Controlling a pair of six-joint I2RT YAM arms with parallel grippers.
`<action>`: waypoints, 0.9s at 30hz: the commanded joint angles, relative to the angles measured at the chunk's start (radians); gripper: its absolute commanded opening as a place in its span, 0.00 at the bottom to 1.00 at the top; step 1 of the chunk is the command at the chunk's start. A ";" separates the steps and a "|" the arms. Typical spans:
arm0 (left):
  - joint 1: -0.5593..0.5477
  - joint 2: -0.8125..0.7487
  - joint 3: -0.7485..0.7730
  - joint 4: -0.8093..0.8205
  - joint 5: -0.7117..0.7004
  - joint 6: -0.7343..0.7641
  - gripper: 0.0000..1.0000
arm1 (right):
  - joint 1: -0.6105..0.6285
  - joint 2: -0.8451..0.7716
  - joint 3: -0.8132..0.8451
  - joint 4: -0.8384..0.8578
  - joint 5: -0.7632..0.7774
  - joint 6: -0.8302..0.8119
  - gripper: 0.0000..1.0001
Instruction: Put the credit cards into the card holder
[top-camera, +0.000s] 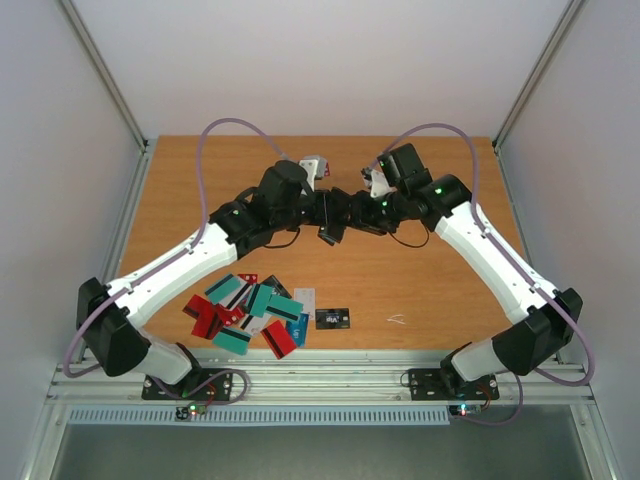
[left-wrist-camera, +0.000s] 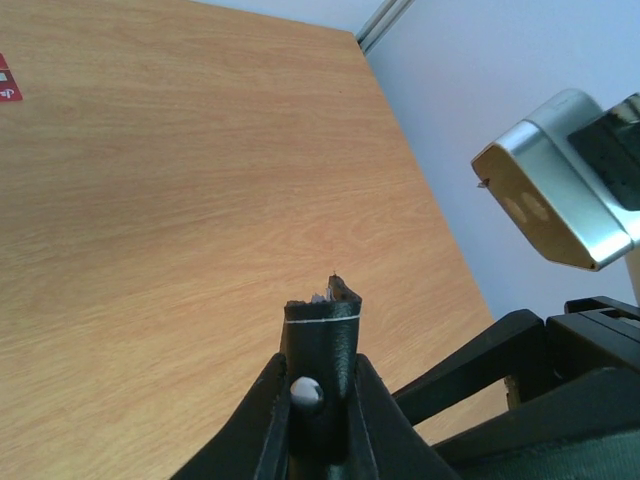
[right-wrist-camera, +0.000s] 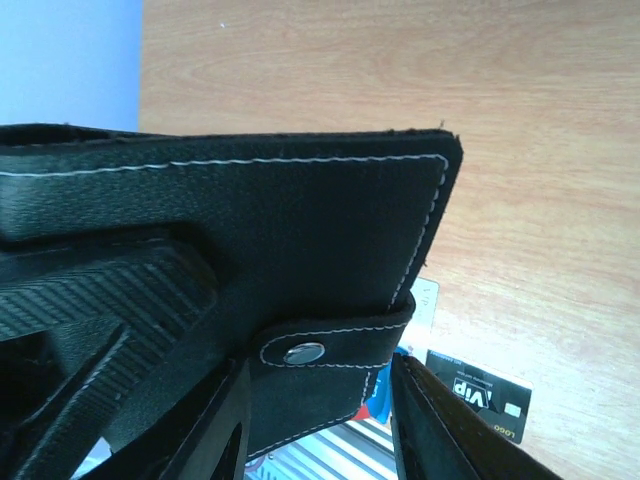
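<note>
The black card holder (top-camera: 331, 232) hangs in the air over the table's middle, between both grippers. My left gripper (top-camera: 318, 208) is shut on its edge; in the left wrist view the holder (left-wrist-camera: 322, 325) stands upright between the jaws of this gripper (left-wrist-camera: 320, 365), a pale snap showing. In the right wrist view the holder (right-wrist-camera: 300, 220) fills the left and middle of the frame, closed. My right gripper (right-wrist-camera: 320, 385) is open, its jaws either side of the snap strap (right-wrist-camera: 330, 350). The credit cards (top-camera: 250, 315), teal, red, blue and white, lie piled at the front left.
A black card with white VIP print (top-camera: 333, 318) lies right of the pile and also shows in the right wrist view (right-wrist-camera: 478, 395). A small white scrap (top-camera: 398, 320) lies further right. A metal rail (top-camera: 320, 385) runs along the near edge. Enclosure walls stand on both sides.
</note>
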 joint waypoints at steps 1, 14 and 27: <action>-0.014 0.022 0.041 0.016 0.042 0.006 0.00 | 0.010 -0.035 -0.002 0.077 0.005 -0.005 0.40; -0.015 0.035 0.063 0.018 0.070 0.017 0.00 | 0.011 0.019 0.027 0.014 0.074 -0.022 0.36; -0.015 0.037 0.076 0.005 0.062 0.041 0.00 | 0.010 0.097 0.041 -0.092 0.147 -0.046 0.25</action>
